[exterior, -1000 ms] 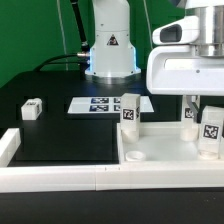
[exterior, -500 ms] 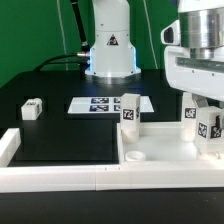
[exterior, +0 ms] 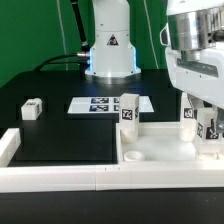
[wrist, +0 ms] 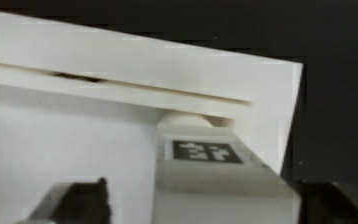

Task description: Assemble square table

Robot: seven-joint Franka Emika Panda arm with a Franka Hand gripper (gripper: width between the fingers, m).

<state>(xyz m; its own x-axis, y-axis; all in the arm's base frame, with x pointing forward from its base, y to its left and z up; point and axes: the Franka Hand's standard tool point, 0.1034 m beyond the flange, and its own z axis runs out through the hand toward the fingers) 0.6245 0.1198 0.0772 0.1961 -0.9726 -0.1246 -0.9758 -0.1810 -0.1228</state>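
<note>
The white square table top [exterior: 160, 166] lies flat at the front on the exterior view's right. Three tagged white legs stand upright in its corner sockets: one [exterior: 130, 112] at the far left corner, one [exterior: 188, 114] at the far right, and one [exterior: 210, 128] nearer on the right. My gripper [exterior: 207, 124] hangs over that nearer leg. In the wrist view this leg [wrist: 208, 152] rises from the slab [wrist: 123, 70] between my dark fingers [wrist: 78, 200]. The gripper [wrist: 197, 208] is open, with a gap on at least one side of the leg.
A fourth short leg [exterior: 32, 109] lies loose on the black table at the exterior view's left. The marker board [exterior: 100, 104] lies flat in front of the robot's base [exterior: 110, 45]. White border rails [exterior: 60, 176] run along the front and left edges.
The jaws have spread apart and let go of the nearer right leg, which stays upright in its socket. The gripper head shifted slightly toward the exterior view's left.
</note>
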